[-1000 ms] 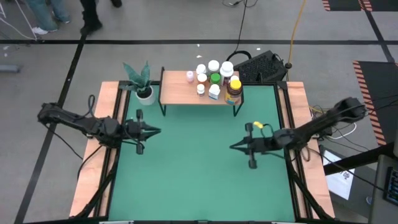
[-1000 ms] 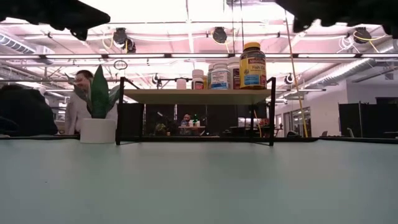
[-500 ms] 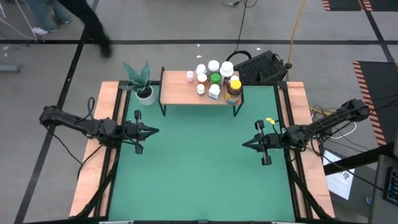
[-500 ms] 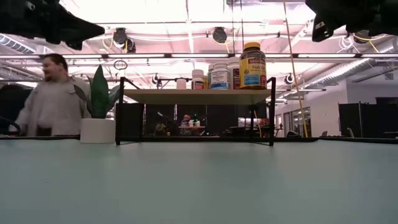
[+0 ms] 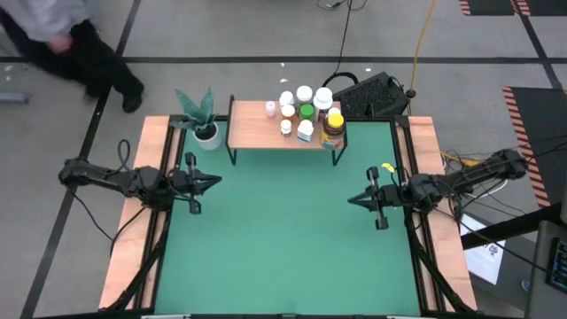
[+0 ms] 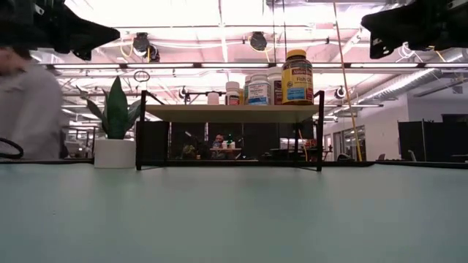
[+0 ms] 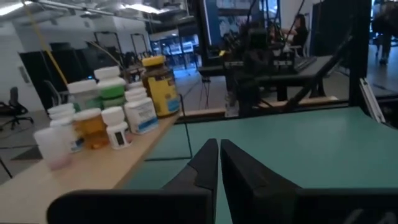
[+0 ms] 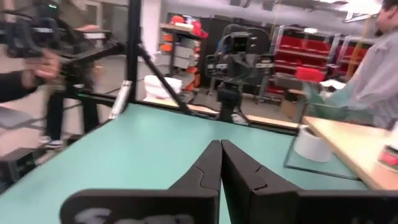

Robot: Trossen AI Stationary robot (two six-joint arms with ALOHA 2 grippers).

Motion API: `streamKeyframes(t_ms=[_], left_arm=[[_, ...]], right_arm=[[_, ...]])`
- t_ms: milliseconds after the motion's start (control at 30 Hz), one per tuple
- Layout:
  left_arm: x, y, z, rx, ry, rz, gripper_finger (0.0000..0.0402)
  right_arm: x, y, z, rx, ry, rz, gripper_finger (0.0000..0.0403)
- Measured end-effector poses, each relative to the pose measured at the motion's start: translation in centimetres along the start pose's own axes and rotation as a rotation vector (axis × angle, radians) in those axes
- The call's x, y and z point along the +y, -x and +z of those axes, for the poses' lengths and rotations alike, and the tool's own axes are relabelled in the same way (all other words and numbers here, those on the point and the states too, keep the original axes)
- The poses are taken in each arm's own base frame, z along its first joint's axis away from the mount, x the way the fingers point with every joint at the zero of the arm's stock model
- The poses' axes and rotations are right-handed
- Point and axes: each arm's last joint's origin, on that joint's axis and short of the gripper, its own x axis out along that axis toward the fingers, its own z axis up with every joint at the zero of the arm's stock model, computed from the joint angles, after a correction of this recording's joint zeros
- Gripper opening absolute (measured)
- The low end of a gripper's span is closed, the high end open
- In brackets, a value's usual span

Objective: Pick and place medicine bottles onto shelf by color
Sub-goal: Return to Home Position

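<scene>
Both claws pinch narrow, empty: left claw near the left edge of the surface, right claw nearer the right edge than a second ago. Roughly ten medicine bottles, one amber, one green, one pink, crowd the right half of the shelf at the far edge.

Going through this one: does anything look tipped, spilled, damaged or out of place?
Nothing stands out. The medicine bottles all stand upright, bunched on the right half of the shelf. The left gripper and the right gripper are shut and empty, well short of the shelf.
</scene>
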Motion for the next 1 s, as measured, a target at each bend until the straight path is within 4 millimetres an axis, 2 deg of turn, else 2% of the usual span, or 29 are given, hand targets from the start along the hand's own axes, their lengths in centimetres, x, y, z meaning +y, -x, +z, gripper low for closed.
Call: streamKeyframes(t_ms=[233, 367, 500, 767, 900, 1000], left_arm=[[0.2, 0.6, -0.6, 0.048, 0.019, -0.007, 0.0004], [0.2, 0.9, -0.7, 0.063, 0.029, -0.009, 0.0013], [0.3, 1.1, -0.6, 0.049, 0.034, -0.006, 0.0019], [0.7, 1.9, -0.5, 0.016, 0.047, -0.003, 0.0005], [0.7, 2.3, -0.8, 0.035, 0.064, -0.018, 0.0017], [0.6, 2.4, -1.0, 0.051, 0.074, -0.034, 0.0019]], right_arm=[[-0.1, 0.6, 0.0, 0.013, -0.038, 0.022, 0.0], [-0.2, 0.8, 0.0, 0.012, -0.019, 0.022, 0.0], [-0.2, 1.2, 0.0, 0.011, -0.009, 0.022, 0.0], [-0.4, 2.0, 0.1, 0.007, -0.015, 0.021, 0.0], [-0.3, 2.1, -0.1, 0.015, -0.041, 0.039, 0.0], [-0.1, 2.2, -1.0, -0.006, -0.04, 0.072, 0.0]])
